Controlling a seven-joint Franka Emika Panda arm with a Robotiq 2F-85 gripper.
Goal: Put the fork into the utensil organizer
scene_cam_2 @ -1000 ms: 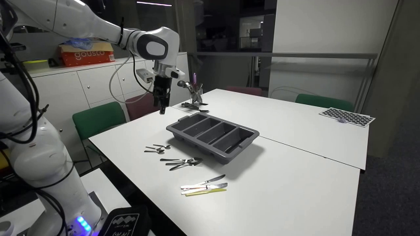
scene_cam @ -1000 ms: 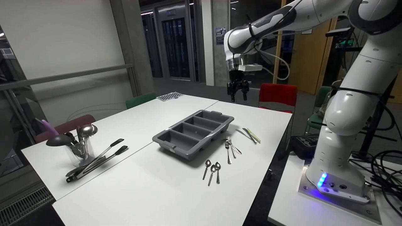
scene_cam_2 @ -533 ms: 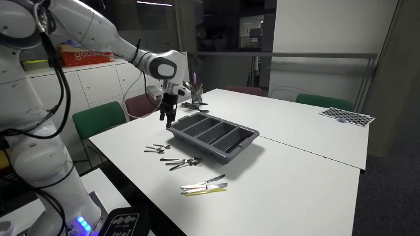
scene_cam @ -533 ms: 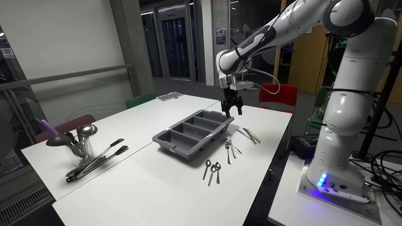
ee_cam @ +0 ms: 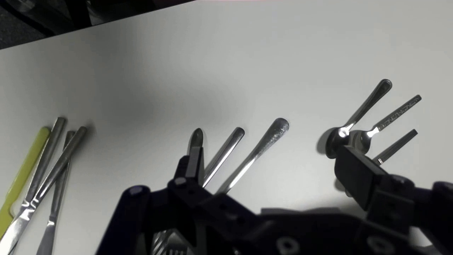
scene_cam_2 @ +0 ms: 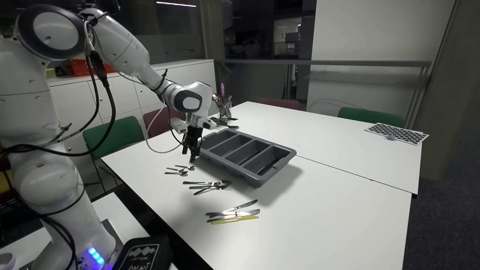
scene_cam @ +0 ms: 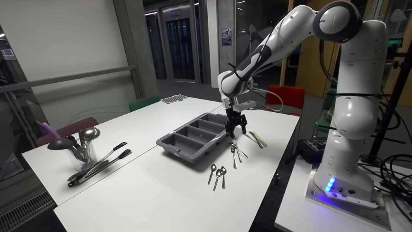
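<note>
Silver forks lie in a small cluster on the white table, in both exterior views (scene_cam: pixel 234 158) (scene_cam_2: pixel 206 183). The wrist view shows several handles of this cluster, one fork handle (ee_cam: pixel 265 145) among them, partly hidden behind a finger. The dark grey utensil organizer (scene_cam: pixel 190 157) stands beside the cutlery, its compartments empty; it also shows in an exterior view (scene_cam_2: pixel 225 165). My gripper (scene_cam: pixel 238 134) is open and empty, pointing down above the table near the organizer's edge, also in an exterior view (scene_cam_2: pixel 188 156). In the wrist view its fingers (ee_cam: pixel 272 153) are wide apart over the forks and spoons.
Several spoons (scene_cam: pixel 218 174) lie on one side of the forks. Knives (scene_cam_2: pixel 234 214), one with a yellow handle, lie on the other side. Tongs (scene_cam: pixel 99 167) and a clear cup of utensils (scene_cam: pixel 84 156) stand beyond the organizer. The table edge (ee_cam: pixel 106 23) shows in the wrist view.
My arm has come down a long way from high above the table to just above the cutlery beside the organizer. The gripper stays open. The cutlery and organizer have not moved.
</note>
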